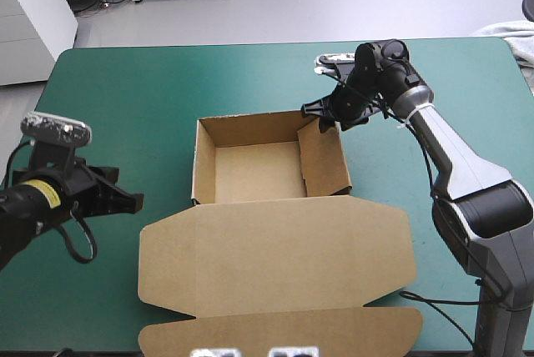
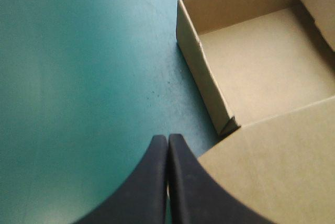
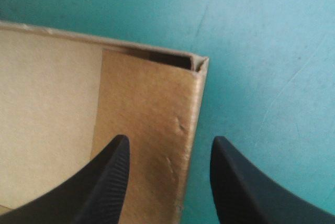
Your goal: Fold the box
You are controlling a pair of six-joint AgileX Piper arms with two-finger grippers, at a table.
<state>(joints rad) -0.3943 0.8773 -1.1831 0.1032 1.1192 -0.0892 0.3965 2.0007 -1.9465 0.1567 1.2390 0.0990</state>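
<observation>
Brown box [image 1: 254, 172]: sat mid-tabletop [image 1: 150, 90] as an open tray, walls raised, lid [image 1: 275, 253] lying flat toward the near edge.
Right wall [image 3: 152, 130]: its inner flap leaned inward, seemingly not fully tucked; faint dents marked the board.
Right pincer [image 3: 170, 140]: open, straddling that wall near its far corner, one finger over the inside, one over the teal-green cover, probably to pinch the wall upright.
Left pincer [image 2: 167, 139]: closed on nothing, just off the near-left corner, likely waiting clear.
</observation>
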